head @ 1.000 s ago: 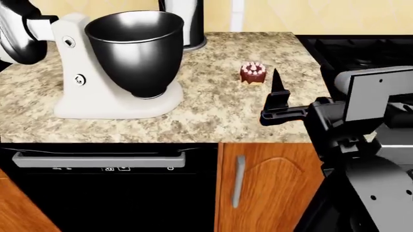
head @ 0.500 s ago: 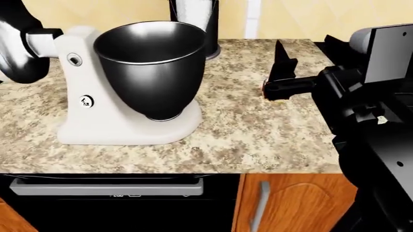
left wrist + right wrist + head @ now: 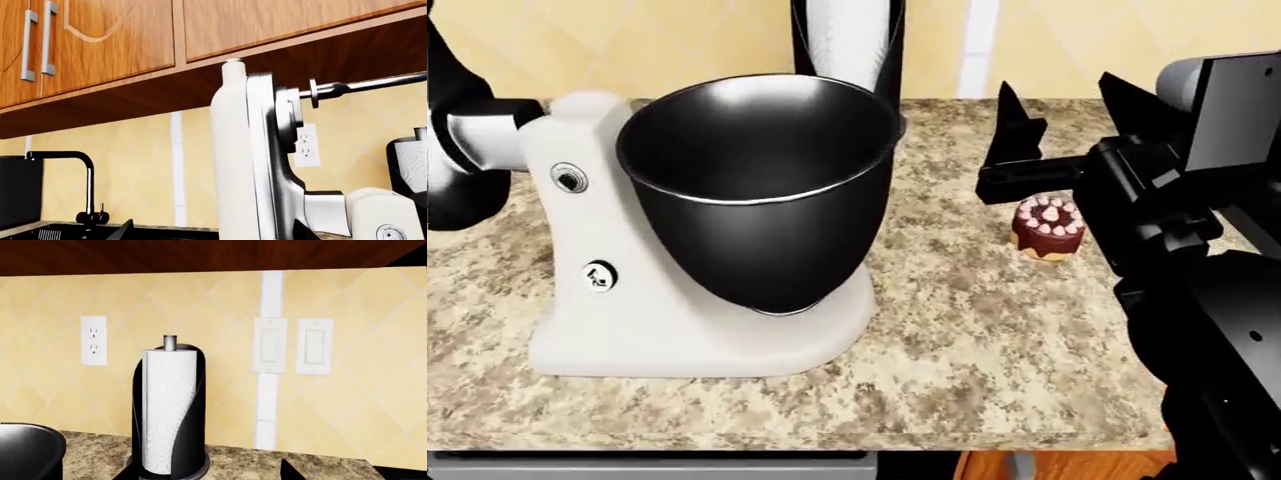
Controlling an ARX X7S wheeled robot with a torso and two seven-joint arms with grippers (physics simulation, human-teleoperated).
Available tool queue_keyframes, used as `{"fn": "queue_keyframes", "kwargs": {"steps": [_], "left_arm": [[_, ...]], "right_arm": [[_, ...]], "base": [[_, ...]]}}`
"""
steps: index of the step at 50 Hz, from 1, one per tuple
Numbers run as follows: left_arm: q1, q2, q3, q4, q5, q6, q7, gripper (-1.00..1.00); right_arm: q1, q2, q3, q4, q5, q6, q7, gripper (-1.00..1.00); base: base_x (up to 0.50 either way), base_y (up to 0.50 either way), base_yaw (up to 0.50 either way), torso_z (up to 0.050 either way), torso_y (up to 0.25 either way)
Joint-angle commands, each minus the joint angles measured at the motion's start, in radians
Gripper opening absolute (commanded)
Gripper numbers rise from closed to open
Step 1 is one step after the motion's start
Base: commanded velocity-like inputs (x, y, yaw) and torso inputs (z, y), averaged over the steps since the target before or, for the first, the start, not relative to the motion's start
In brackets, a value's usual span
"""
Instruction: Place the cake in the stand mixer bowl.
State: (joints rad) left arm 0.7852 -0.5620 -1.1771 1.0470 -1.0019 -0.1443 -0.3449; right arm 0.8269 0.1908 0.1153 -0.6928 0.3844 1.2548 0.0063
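Note:
The cake [image 3: 1049,226], small, dark red-brown with pink dollops, sits on the counter to the right of the stand mixer bowl [image 3: 761,180]. The bowl is large, glossy black and sits open-topped on the white mixer [image 3: 574,260]. My right gripper [image 3: 1065,125] is open and empty, hovering well above the counter, nearer the head camera than the cake. In the right wrist view only its fingertips [image 3: 290,471] show, and the bowl's rim [image 3: 30,440] is at the edge. My left gripper [image 3: 212,236] is open and empty beside the mixer's raised head [image 3: 233,150]. The cake is hidden in both wrist views.
A white paper-towel roll in a black holder [image 3: 847,40] stands behind the bowl against the tiled wall; it also shows in the right wrist view [image 3: 170,410]. A black faucet [image 3: 67,175] and sink lie beyond the mixer. The granite counter [image 3: 961,350] ends at the front edge.
The head view has moved in closer and higher over the counter. The cake, hidden behind my right gripper half a second ago, now shows below it. The right gripper stays open.

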Motion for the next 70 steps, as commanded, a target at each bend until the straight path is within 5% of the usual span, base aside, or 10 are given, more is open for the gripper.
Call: {"fn": "queue_keyframes", "kwargs": {"steps": [1, 27, 48, 50, 70], "left_arm": [[0.0, 0.004, 0.002, 0.0, 0.003, -0.001, 0.008, 1.0], [0.0, 0.013, 0.092, 0.0, 0.076, 0.018, -0.011, 1.0], [0.0, 0.018, 0.081, 0.0, 0.067, 0.017, -0.003, 1.0], [0.0, 0.01, 0.106, 0.0, 0.087, 0.021, -0.017, 1.0], [0.0, 0.009, 0.11, 0.0, 0.093, 0.024, -0.016, 1.0]], "right_arm": [[-0.014, 0.008, -0.005, 0.007, -0.003, -0.018, 0.008, 1.0], [-0.07, 0.166, 0.14, -0.196, 0.049, 0.235, -0.005, 1.0], [-0.288, 0.061, 0.295, -0.254, 0.12, 0.212, -0.056, 1.0], [-0.499, 0.026, 0.284, -0.218, 0.085, 0.041, -0.094, 1.0], [-0.563, 0.022, 0.278, -0.194, 0.085, -0.027, -0.097, 1.0]], "base": [[0.5, -0.01, 0.0, 0.0, 0.0], [0.0, 0.0, 0.0, 0.0, 0.0], [0.0, 0.0, 0.0, 0.0, 0.0], [0.0, 0.0, 0.0, 0.0, 0.0], [0.0, 0.0, 0.0, 0.0, 0.0]]}}
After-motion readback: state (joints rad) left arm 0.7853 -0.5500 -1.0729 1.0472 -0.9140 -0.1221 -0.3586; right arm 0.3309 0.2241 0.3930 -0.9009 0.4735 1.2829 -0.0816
